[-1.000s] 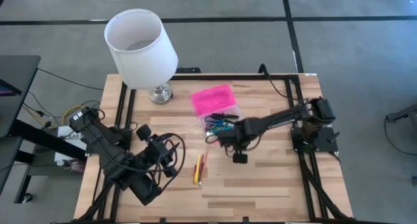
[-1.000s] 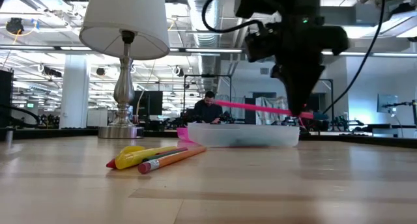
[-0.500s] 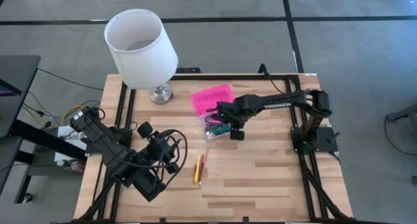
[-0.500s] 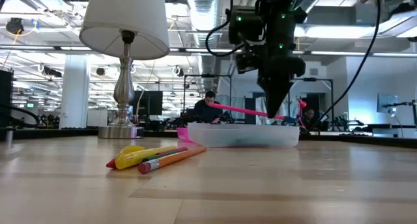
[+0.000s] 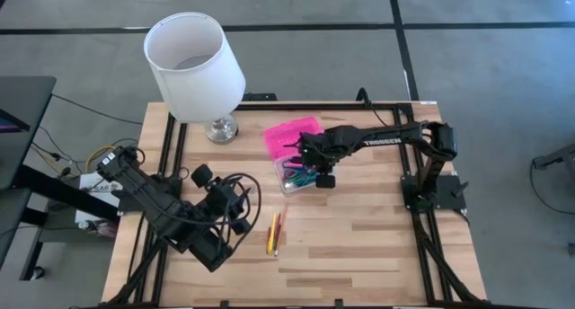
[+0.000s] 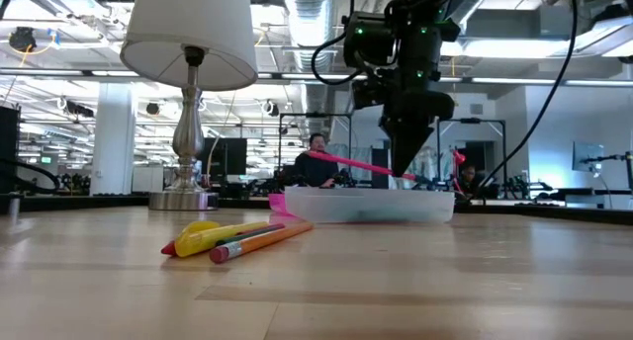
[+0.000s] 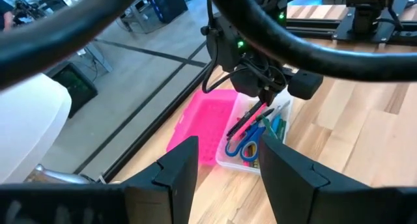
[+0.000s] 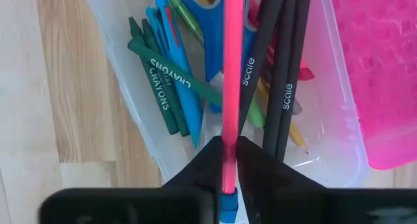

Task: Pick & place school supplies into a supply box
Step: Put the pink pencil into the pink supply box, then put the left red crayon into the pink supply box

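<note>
The supply box lies open at the table's far middle: pink lid [image 5: 292,134], clear base [image 5: 301,176] beside it on the near side. In the base lie crayons, black pencils and blue scissors [image 8: 215,48]. My right gripper [image 5: 313,162] hangs just over the base, shut on a pink pen [image 6: 346,162]. A few pencils and crayons, yellow, red, dark and orange [image 5: 274,233], lie side by side on the wood nearer the front. My left gripper [image 5: 239,208] waits open and raised at the table's left, its fingers [image 7: 176,168] aimed at the box. My right gripper pinches the pink pen [image 8: 229,129] between its two fingers, close to the pen's blue-tipped end [image 8: 226,208]. The fingers come from above, pointing down, across the pen. The pen slants, its long free part [image 6: 326,158] sticking out sideways, clear above the base's rim.
A white lamp [image 5: 193,66] stands on its metal foot [image 5: 221,128] at the far left, close to the pink lid. Black frame rails run along the table's left and right sides. Bare wood stretches across the near half around the pencils.
My right gripper has carried the pink pen from the table's middle toward the far edge and a little left, turning about its own axis, and now hangs over the clear base. The pen stays slanted and clear of the box.
</note>
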### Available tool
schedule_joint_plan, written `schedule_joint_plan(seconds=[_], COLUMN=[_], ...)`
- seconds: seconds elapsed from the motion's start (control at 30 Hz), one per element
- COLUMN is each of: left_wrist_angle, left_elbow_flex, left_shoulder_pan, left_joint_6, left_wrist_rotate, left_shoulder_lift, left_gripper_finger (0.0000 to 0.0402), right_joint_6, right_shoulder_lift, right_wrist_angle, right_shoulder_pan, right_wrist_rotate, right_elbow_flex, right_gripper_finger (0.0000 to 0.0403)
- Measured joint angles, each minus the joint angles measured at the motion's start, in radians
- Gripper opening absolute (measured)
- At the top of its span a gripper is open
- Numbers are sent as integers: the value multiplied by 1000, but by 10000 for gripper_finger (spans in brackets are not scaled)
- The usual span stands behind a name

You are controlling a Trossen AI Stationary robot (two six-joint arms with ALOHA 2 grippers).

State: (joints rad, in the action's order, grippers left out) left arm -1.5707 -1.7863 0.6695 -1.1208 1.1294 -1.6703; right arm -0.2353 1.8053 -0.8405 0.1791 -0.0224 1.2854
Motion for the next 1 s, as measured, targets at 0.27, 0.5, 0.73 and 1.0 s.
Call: schedule_joint_plan(seconds=[0.27,0.5,0.73,1.0], left_wrist_angle=[0,9,222,633], left_elbow_flex=[0,2,89,274], left_shoulder_pan=[0,-29,-49,-73], left_joint_6=[-26,-107,-114,11], left_wrist_rotate=[-15,-154,-246,-372], left_shoulder_lift=[0,0,0,0], left_gripper_finger=[154,154,154,154], right_joint_6=[32,132,134,155], right_shoulder_lift=[0,-81,-260,-453], right_wrist_angle=[-15,-18,-10,-15], right_shoulder_pan=[14,-1,-69,-148], right_wrist_rotate=[-2,16,25,23], right_elbow_flex=[0,0,0,1], right_gripper_finger=[99,112,111,111])
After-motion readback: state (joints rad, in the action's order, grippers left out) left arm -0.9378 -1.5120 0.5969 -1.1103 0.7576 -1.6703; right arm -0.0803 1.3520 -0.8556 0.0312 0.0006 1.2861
